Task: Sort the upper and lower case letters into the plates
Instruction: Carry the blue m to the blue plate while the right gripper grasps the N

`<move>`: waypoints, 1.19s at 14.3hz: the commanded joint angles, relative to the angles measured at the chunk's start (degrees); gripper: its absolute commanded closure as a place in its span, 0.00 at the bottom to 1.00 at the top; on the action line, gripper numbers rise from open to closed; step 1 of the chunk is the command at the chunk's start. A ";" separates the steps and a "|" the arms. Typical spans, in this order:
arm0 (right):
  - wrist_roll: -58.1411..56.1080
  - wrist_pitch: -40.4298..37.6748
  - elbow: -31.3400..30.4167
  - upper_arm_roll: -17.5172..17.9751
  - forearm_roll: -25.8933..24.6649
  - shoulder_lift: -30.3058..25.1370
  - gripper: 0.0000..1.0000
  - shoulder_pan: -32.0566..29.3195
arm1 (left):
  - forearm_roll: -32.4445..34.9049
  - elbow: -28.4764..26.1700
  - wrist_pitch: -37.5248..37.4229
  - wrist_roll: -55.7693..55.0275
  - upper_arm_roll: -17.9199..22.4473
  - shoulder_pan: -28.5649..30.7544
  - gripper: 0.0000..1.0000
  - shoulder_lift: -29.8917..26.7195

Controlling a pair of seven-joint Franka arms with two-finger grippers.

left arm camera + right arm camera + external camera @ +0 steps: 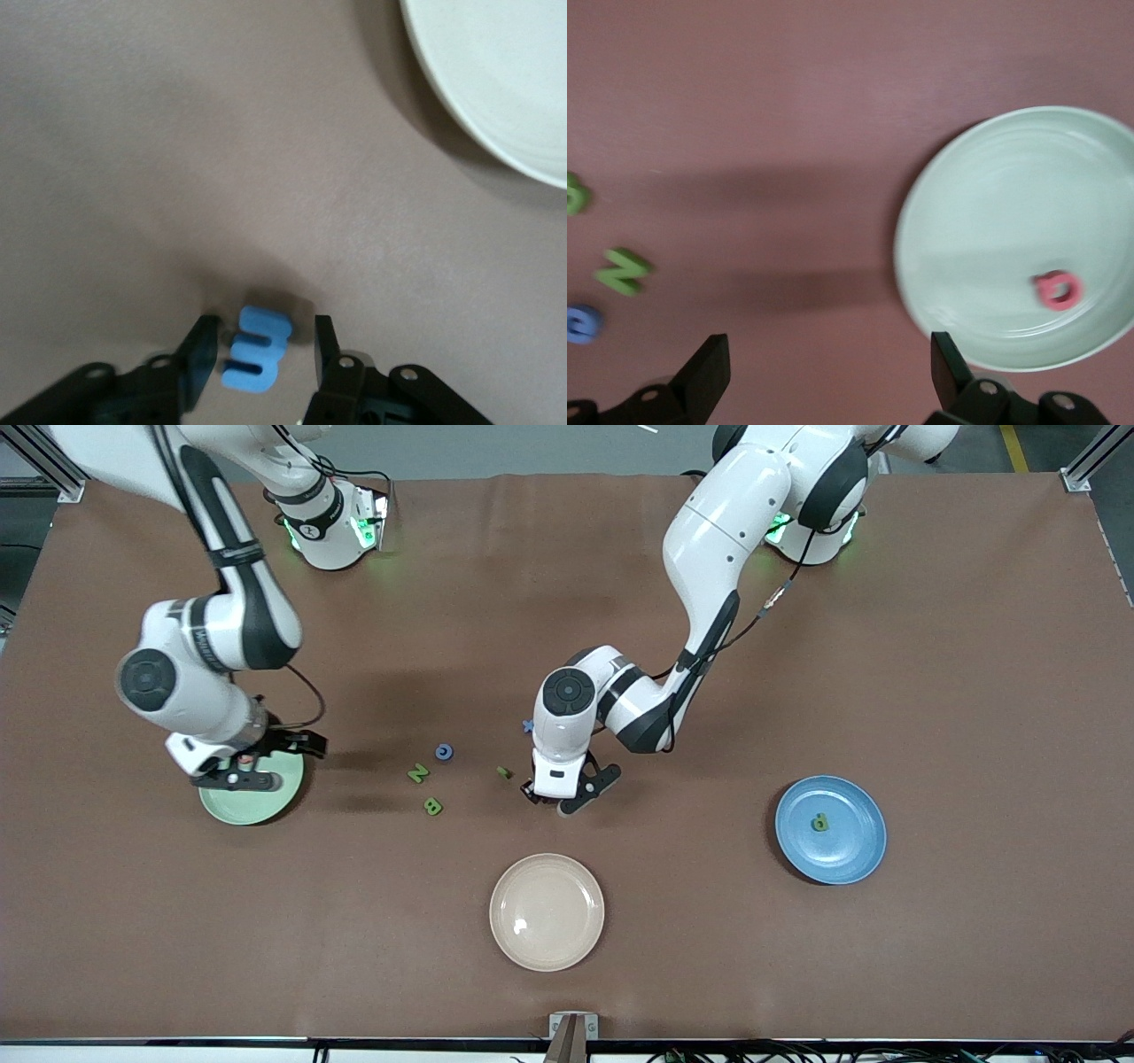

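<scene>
The right gripper [237, 772] hangs over the mint green plate [252, 808] at the right arm's end of the table, jaws spread wide and empty, a pink letter [1057, 289] lying in the plate. The left gripper [556, 795] is low over the brown table [886, 646], at about 12 o'clock from the cream plate [547, 911], its half-closed jaws standing on either side of a blue letter [257, 349], though contact cannot be made out. Between the arms lie a green N [418, 774], a green B [432, 807], a blue round letter [444, 752] and a small green letter [503, 772], while another green letter [820, 823] sits in the blue plate [864, 855] at 3 o'clock from the left gripper.
</scene>
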 commanded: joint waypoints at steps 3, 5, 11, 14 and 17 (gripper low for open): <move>17.64 1.76 6.41 -0.73 7.16 7.26 0.00 9.64 | -0.50 1.87 1.32 0.12 3.08 -2.55 0.55 2.31; 26.77 5.62 7.65 -0.73 7.53 10.52 0.00 11.06 | -0.50 1.43 -0.17 -0.06 2.99 -2.99 0.83 2.22; 34.65 10.56 10.12 -0.73 7.53 17.64 0.03 12.91 | 5.83 0.47 -15.02 0.38 2.90 -3.17 1.00 -0.50; 34.56 10.13 9.50 -0.73 7.53 17.83 0.14 13.26 | 5.83 -0.15 -18.97 0.55 3.08 -0.98 1.00 -4.44; 34.47 10.12 7.75 -0.64 7.53 17.83 0.21 13.70 | 6.44 -5.05 -20.83 1.09 3.17 3.76 1.00 -9.89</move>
